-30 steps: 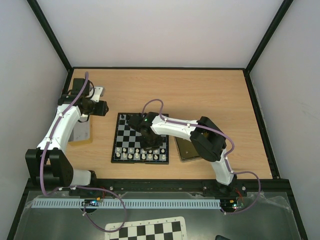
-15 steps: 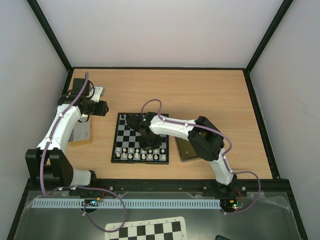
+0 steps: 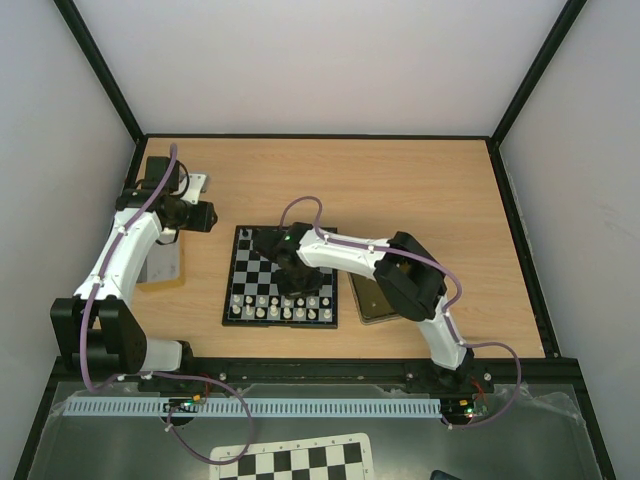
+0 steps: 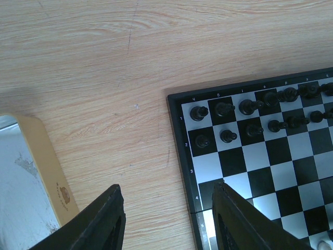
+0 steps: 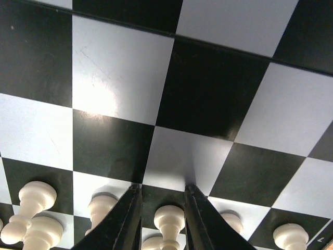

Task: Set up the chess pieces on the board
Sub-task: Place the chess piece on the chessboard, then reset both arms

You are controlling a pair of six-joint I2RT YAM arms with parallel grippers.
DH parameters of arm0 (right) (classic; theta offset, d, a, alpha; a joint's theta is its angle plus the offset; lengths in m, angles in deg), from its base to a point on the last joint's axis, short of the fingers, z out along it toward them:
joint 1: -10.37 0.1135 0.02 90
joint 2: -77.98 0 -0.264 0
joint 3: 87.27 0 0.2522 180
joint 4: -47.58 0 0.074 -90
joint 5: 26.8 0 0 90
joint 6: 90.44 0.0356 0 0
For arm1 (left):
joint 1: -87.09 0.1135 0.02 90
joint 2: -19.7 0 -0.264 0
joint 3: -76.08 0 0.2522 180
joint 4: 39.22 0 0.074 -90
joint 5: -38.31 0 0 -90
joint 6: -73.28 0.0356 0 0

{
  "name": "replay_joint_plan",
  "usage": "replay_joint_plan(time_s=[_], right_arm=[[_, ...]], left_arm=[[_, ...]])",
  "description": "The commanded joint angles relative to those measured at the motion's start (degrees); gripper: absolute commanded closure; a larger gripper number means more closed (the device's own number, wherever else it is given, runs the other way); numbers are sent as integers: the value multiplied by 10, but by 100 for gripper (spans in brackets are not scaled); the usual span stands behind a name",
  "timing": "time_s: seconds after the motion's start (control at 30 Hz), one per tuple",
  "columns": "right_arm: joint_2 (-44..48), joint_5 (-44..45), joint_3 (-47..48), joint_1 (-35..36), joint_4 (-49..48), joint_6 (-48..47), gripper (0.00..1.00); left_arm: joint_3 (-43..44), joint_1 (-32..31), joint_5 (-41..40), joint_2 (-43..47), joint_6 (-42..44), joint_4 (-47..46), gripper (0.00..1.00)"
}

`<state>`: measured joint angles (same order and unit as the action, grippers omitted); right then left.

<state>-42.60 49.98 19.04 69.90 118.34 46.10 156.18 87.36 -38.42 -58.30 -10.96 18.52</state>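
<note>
We see the board (image 3: 250, 270) lying around the middle of the worktop (image 3: 400, 180), closer to its near edge. Cream pieces (image 3: 280, 308) fill the two rows along the board's near side, and black pieces (image 4: 199, 112) stand in the two rows on its far side. The right pincer (image 5: 162, 208) is low over the cream rows with its fingers (image 5: 130, 219) only narrowly parted. A cream pawn (image 5: 169, 221) stands upright on its square between them. We cannot tell if the pads actually press it. The left pincer (image 4: 169, 219) hangs near the worktop's left edge, by the board's far-left corner. Its jaws are spread about halfway with nothing between them, just bare wood and the board frame below. A gold tin (image 4: 47, 172) sits by the left edge, apart from the board
</note>
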Motion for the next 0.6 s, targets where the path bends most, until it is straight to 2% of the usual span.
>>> replay_joint_plan(time_s=[0.0,0.57], right_arm=[[-13,20,20,-12,23,-12,78],[-26,42,65,-35,40,-31,80]], left_arm=[[1,-2,6,-3,-1,0,53],[4,-2,6,-2,0,5,53]])
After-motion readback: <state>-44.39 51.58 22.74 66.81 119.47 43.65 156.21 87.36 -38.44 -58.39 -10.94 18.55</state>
